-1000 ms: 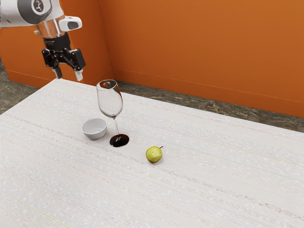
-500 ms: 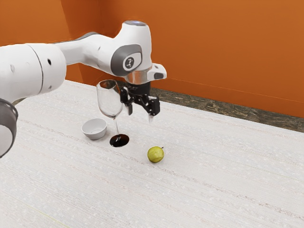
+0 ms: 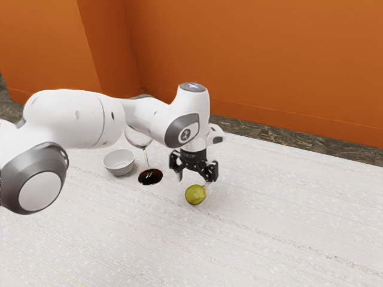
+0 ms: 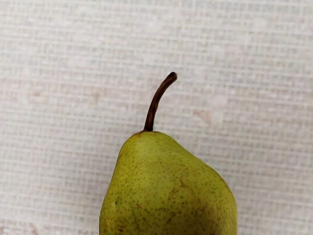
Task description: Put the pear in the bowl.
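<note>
Pear lies on its side on the table, well in from the table edge that runs along the orange wall, and directly beneath me. My jaws stand wide apart just over it, with nothing gripped between them. In my wrist view I see the freckled green skin and the neck, with the brown stem curving out from it over the pale tabletop. Toward the exterior view's left stands the upright wine glass, its upper part partly behind my arm, and just to the left of it sits the bowl.
</note>
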`<action>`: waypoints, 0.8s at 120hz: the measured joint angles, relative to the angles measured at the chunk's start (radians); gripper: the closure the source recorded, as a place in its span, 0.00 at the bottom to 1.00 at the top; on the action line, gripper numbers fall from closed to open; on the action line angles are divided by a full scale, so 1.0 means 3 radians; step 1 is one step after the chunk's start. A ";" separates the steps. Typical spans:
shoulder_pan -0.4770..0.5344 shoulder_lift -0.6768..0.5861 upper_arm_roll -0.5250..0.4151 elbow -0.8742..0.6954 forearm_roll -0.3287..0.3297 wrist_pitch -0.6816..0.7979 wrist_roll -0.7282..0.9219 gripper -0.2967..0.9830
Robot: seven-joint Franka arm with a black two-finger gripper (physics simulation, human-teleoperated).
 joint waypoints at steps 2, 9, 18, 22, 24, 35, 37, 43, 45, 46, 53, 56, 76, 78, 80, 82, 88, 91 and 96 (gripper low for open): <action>-0.0005 0.0016 0.0000 -0.0003 -0.0015 0.0026 -0.0016 0.25; -0.0013 0.0060 0.0000 -0.0010 -0.0059 0.0102 -0.0067 0.25; -0.0015 0.0105 0.0000 -0.0017 -0.0098 0.0172 -0.0127 0.25; -0.0014 0.0120 0.0000 -0.0026 -0.0123 0.0195 -0.0151 0.25; -0.0013 0.0124 0.0000 -0.0032 -0.0134 0.0205 -0.0162 0.25; -0.0007 0.0136 0.0000 -0.0063 -0.0182 0.0249 -0.0220 0.25; -0.0005 0.0139 0.0000 -0.0066 -0.0189 0.0255 -0.0229 0.25; 0.0001 0.0152 0.0000 -0.0073 -0.0204 0.0270 -0.0256 0.25; 0.0003 0.0155 0.0000 -0.0081 -0.0210 0.0275 -0.0265 0.25; 0.0005 0.0156 0.0000 -0.0086 -0.0213 0.0277 -0.0269 0.25; 0.0012 0.0161 0.0000 -0.0126 -0.0247 0.0289 -0.0297 0.25; 0.0014 0.0163 0.0000 -0.0137 -0.0258 0.0293 -0.0307 0.25; 0.0022 0.0205 -0.0001 -0.0143 -0.0295 0.0336 -0.0370 0.31; 0.0023 0.0206 -0.0001 -0.0143 -0.0297 0.0339 -0.0375 0.32; 0.0025 0.0207 -0.0001 -0.0142 -0.0299 0.0342 -0.0380 0.33; 0.0027 0.0207 -0.0001 -0.0142 -0.0300 0.0345 -0.0385 0.34; 0.0030 0.0210 0.0000 -0.0141 -0.0303 0.0352 -0.0399 0.37; 0.0031 0.0210 0.0000 -0.0141 -0.0304 0.0355 -0.0406 0.39; 0.0032 0.0209 0.0000 -0.0141 -0.0305 0.0359 -0.0416 0.41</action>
